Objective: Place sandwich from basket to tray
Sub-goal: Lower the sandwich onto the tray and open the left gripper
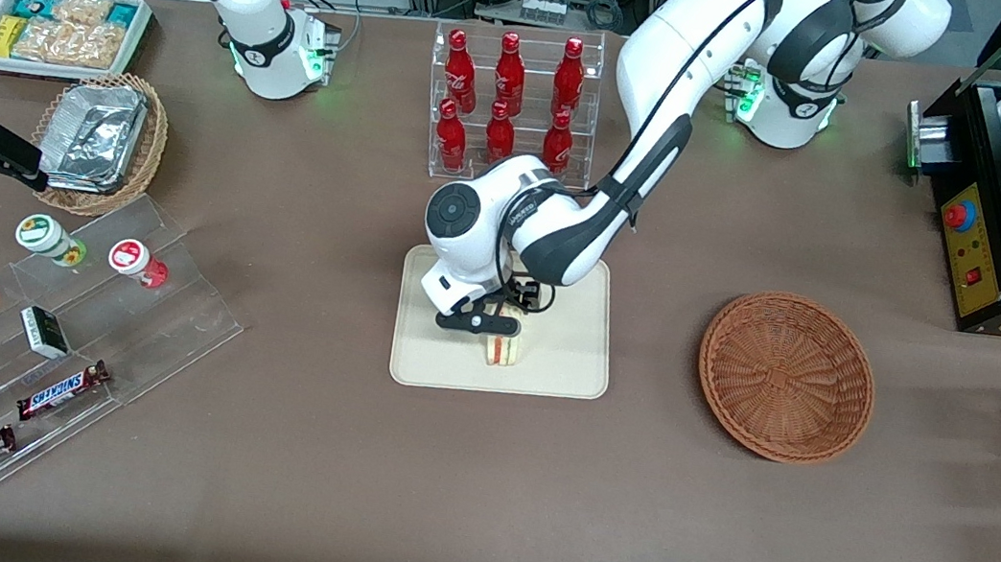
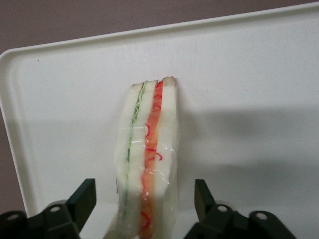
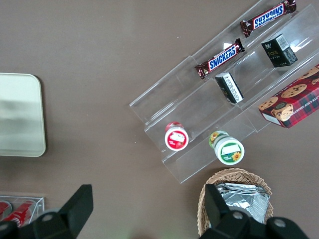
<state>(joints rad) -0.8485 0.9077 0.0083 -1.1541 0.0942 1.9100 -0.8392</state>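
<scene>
sandwich (image 1: 503,349): stood on its cut edge on the tray, red-orange and green layers seen between white bread; clear wrap noted in the left wrist view (image 2: 147,169); nearer the front camera than the tray's middle.
tray (image 1: 566,367): cream-beige, flat, rounded corners, low rim; found at counter centre; rim also seen in the left wrist view (image 2: 75,45); two corners caught in the right wrist view (image 3: 20,114).
gripper (image 1: 494,327): left arm's, held low over the tray, directly above the sandwich; jaws released, fingers (image 2: 82,199) set apart on either side of the sandwich with a gap seen on each side, no contact made.
basket (image 1: 786,377): reddish-brown round wicker, nothing seen inside; placed beside the tray toward the working arm's end, clear of the tray.
bottle rack (image 1: 512,104): clear acrylic, red bottles held in it; at 12 o'clock from the tray, farther from the front camera.
counter (image 1: 292,466): brown surface.
foil-container basket (image 1: 103,142): lighter wicker, located toward the parked arm's end.
acrylic step shelf (image 1: 58,339): two small jars, small boxes, Snickers bars carried; at roughly 9 o'clock from the tray.
</scene>
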